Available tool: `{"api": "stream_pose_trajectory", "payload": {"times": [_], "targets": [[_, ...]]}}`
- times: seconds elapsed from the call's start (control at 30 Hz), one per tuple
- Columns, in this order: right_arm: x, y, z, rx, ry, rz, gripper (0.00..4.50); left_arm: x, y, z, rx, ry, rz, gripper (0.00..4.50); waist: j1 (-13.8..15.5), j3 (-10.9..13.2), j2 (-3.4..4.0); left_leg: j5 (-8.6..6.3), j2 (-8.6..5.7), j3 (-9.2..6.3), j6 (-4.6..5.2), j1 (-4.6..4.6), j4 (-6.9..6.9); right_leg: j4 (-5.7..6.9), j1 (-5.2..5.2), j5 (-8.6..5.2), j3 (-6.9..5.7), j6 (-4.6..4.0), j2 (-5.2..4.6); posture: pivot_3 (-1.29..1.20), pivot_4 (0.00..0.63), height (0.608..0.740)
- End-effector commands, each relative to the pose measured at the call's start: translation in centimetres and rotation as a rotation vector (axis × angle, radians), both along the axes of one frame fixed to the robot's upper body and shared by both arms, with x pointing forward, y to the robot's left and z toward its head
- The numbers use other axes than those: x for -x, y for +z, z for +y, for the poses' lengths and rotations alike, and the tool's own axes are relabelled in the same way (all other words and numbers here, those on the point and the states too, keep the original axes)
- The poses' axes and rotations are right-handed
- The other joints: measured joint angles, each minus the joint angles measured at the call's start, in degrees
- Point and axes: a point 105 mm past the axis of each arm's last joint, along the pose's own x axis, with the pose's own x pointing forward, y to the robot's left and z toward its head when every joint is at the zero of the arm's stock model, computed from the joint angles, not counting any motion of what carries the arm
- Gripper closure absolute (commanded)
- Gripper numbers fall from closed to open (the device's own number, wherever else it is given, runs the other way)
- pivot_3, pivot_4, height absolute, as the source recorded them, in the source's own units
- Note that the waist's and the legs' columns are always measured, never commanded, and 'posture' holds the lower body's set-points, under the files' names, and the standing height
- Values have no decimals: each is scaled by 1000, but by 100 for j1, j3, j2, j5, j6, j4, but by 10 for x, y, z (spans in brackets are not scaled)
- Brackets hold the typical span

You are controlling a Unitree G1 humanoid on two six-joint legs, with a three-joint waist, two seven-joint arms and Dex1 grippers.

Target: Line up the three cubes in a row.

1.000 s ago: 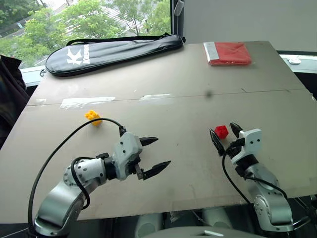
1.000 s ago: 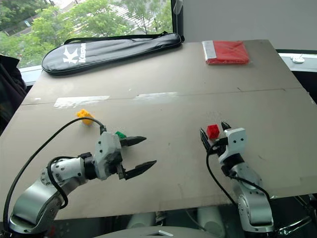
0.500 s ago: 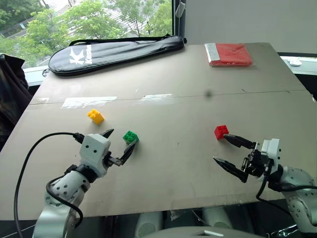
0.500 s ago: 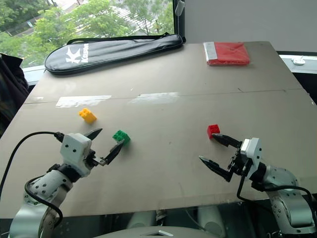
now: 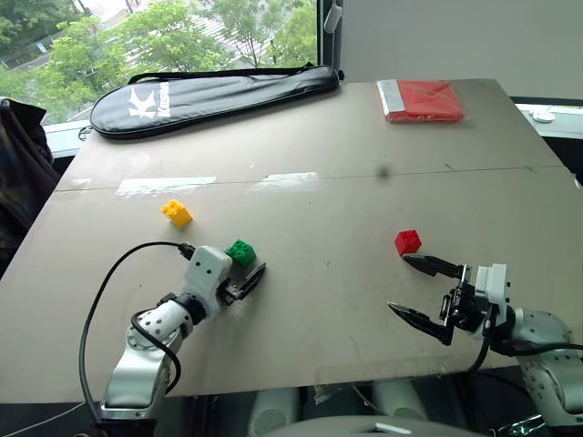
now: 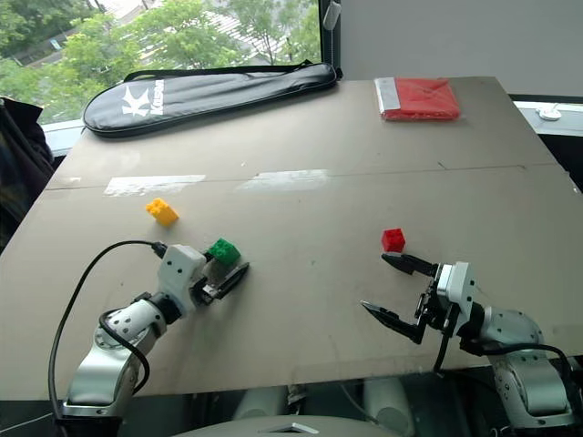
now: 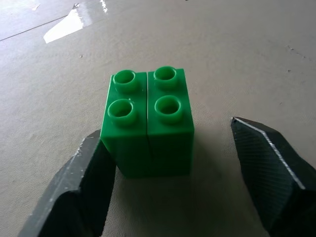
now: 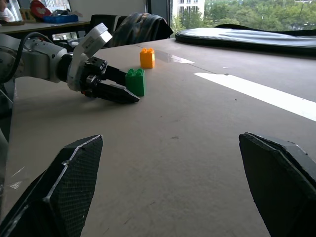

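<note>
in the head views the left hand (image 5: pixel 239 273) lies low on the counter (image 5: pixel 319 146) around the green cube (image 5: pixel 241 252), toward the near left edge; the yellow cube (image 5: pixel 177 213) sits just beyond, the red cube (image 5: pixel 408 241) well apart to the right, just past the wide-open right hand (image 5: pixel 417 292). a black racket bag (image 5: pixel 209 95) and red packet (image 5: pixel 421 98) lie along the far edge. the left wrist view shows one finger (image 7: pixel 81 190) touching the green cube, the other apart: half-closed, not gripping. the right wrist view shows nothing between its fingers.
</note>
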Motion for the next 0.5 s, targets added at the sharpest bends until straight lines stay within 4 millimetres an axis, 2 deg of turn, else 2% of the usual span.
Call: {"api": "stream_pose_trajectory", "payload": {"times": [0.03,0.07,0.1,0.2,0.33,0.5], "targets": [[3,10,4,-9,-2,-49,0,-2,3,5,2,9,-7,2599,-5,0,0,0,0,0,0,0,0,1,0,0,0,0,0,0,150,707],[4,10,4,-9,-4,-48,0,-3,3,5,-1,4,-7,3082,-5,0,0,0,0,0,0,1,1,2,0,-3,0,5,1,0,150,707],[4,10,4,-9,-6,-48,0,-3,3,5,-1,1,-7,3242,-3,0,0,0,1,0,0,1,1,4,0,-10,0,17,1,0,150,707],[4,11,2,-17,-24,-41,0,-9,9,-1,-20,-62,-34,3215,4,0,0,0,0,-3,0,1,3,6,0,-10,-2,17,1,0,150,707],[0,11,-7,-43,-52,-21,0,-9,21,-39,29,-397,-3,3215,55,1,0,0,-2,-4,0,-7,15,9,0,-10,-13,15,1,0,150,707],[-6,9,-19,-40,-86,-23,0,-28,35,-76,-1,-721,16,3215,130,1,-1,0,-23,9,0,-12,28,8,6,-8,-9,12,-1,0,150,707]]}}
